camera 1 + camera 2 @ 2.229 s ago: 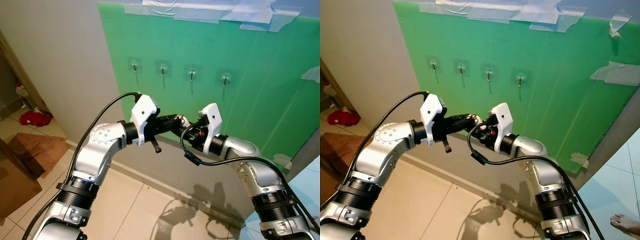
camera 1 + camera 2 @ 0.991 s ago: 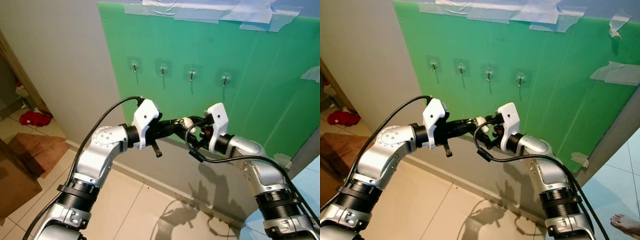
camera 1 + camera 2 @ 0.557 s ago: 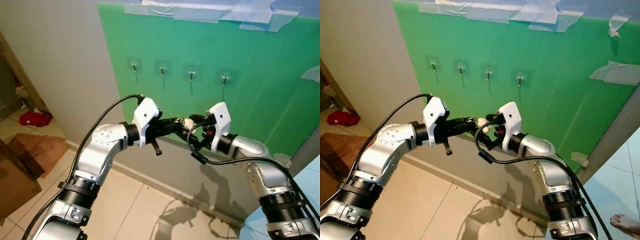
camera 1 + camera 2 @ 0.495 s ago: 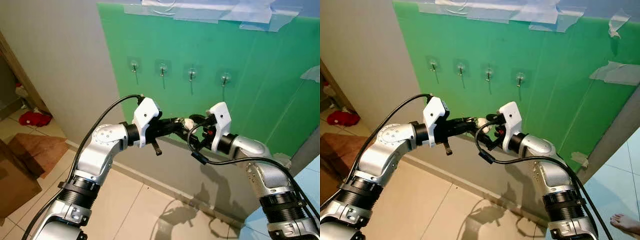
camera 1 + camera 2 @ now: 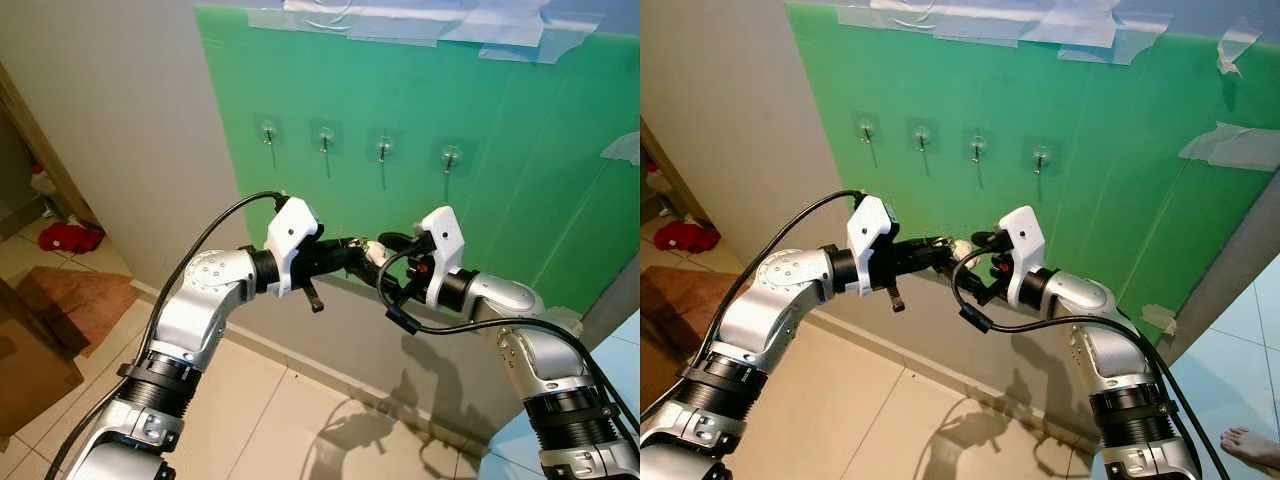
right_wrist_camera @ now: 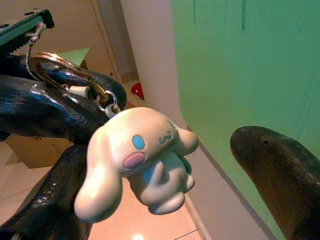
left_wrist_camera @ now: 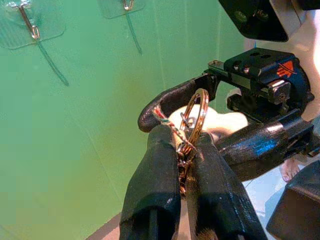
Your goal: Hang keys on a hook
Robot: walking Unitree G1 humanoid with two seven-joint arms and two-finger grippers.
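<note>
I have both arms raised and meeting in front of the green board taped to the wall [image 5: 480, 170]. My left gripper [image 7: 186, 150] has its two black fingers pressed narrow together, pinching the gold-coloured metal key ring [image 7: 196, 117] with its short braided cord; the ring stands up just past the fingertips. Hanging off that ring, on the far side from my left fingers, is the white glossy dog charm with blue eyes and pink cheeks [image 6: 137, 162].

My right gripper [image 6: 165, 165] stands wide apart around that charm: one black finger [image 6: 52, 117] lies against the ring side, the other [image 6: 280, 175] is well clear, nearer the board. The charm sits between them, and I cannot tell whether it touches either pad.

Above both grippers, four clear adhesive hooks [image 5: 385, 150] sit in a row on the board, all bare. The keys are well below them, held in my left gripper.

Beige floor tiles [image 5: 270, 420] lie beneath the arms.
</note>
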